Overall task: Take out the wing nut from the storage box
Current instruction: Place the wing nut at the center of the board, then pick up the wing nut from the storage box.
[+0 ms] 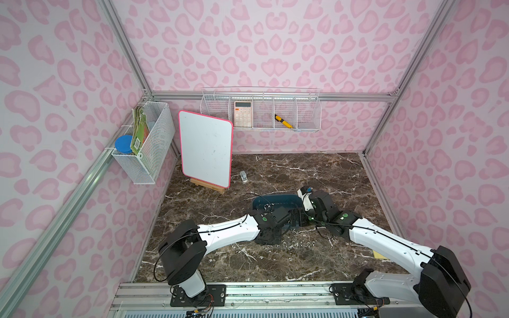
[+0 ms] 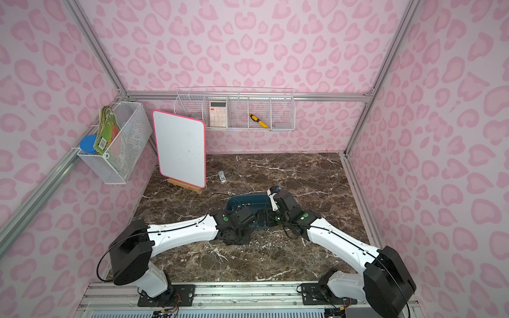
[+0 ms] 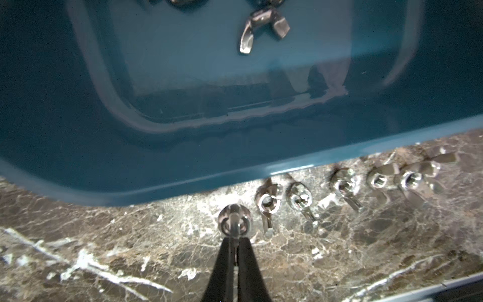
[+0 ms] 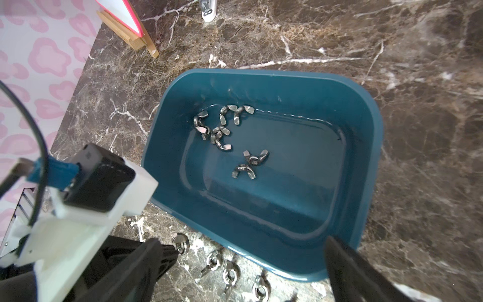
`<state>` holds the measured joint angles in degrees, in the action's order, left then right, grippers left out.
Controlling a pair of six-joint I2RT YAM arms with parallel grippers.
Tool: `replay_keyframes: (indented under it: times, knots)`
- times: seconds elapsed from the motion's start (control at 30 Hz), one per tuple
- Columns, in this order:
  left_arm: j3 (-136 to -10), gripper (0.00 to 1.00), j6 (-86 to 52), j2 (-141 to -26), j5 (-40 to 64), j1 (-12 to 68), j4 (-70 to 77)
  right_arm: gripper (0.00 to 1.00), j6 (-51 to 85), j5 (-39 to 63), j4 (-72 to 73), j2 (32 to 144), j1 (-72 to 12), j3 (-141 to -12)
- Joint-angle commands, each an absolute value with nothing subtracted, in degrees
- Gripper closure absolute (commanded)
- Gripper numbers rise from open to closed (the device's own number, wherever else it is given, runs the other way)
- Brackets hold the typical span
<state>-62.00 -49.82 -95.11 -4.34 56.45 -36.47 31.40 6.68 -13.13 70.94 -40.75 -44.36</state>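
Right, in both top views the storage box sits mid-surface, mostly covered by the two wrists. A row of loose nuts lies on the surface just outside the box's near long wall. Claw states aren't readable from up there. Left wrist view: the left claw is clenched on one wing of the wing nut. The nut stands on edge outside the box, just beside the near wall, at the end of the row. Six loose nuts sit alongside it, the nearest just beside it. Can't tell if the held nut touches the surface or hangs just over it. One of the boxed nuts shows on the box floor. Right wrist view: the right claw is released, jaws spread wide above the box's near wall. Boxed nuts are bunched toward the box's left end, with two more near mid-floor. The held wing nut shows outside the box at the row's end.
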Motion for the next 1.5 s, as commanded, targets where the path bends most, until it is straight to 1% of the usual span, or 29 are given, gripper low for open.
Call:
replay_keyframes:
  times: [0.0,0.5,0.53,0.63,0.73,0.8,0.87,1.07,1.17,1.27,1.33,1.4,1.47]
  knots:
    - [-61.4,1.0,-51.3,-96.3,-5.0,56.7,-34.9,0.01,30.9,6.9,-13.3,70.5,-40.8,-44.1]
    - [-60.2,0.99,-50.8,-98.9,-1.8,58.1,-32.7,0.01,31.4,6.5,-13.8,70.5,-40.8,-43.7]
    - [-60.2,0.97,-50.8,-98.9,-1.7,58.2,-32.7,0.01,31.3,6.5,-13.8,70.7,-40.8,-43.8]
    - [-60.4,0.84,-50.6,-98.9,-1.7,58.3,-33.1,0.01,31.3,6.5,-13.6,71.2,-40.7,-44.1]
    - [-61.0,0.76,-50.5,-98.3,-2.4,58.3,-34.1,0.01,31.3,6.4,-13.5,71.5,-40.7,-44.2]
    - [-61.6,0.75,-50.2,-97.7,-3.1,58.3,-35.2,0.01,31.1,6.3,-13.5,71.7,-40.7,-44.5]
    - [-62.4,0.71,-50.0,-97.1,-4.1,58.2,-36.7,0.01,31.0,6.2,-13.5,72.1,-40.6,-44.8]
    - [-66.4,0.68,-48.0,-94.5,-7.0,57.4,-42.5,0.01,30.8,5.7,-13.4,72.8,-40.0,-45.6]
    - [-68.0,0.66,-46.8,-92.6,-7.7,55.2,-44.4,0.01,30.8,5.5,-13.0,73.1,-39.7,-46.0]
    - [-69.6,0.6,-44.8,-91.2,-7.7,52.2,-45.2,0.01,30.7,5.4,-12.7,73.4,-39.4,-46.6]
    - [-71.0,0.51,-43.3,-90.8,-7.4,50.2,-45.6,0.01,30.7,5.4,-12.7,73.8,-39.2,-47.0]
    - [-72.2,0.47,-42.0,-90.8,-7.0,48.3,-45.7,0.01,30.5,5.4,-12.7,74.2,-39.0,-47.6]
    - [-73.0,0.37,-41.0,-91.1,-6.1,46.4,-45.6,0.01,30.5,5.4,-12.7,74.7,-38.7,-48.1]
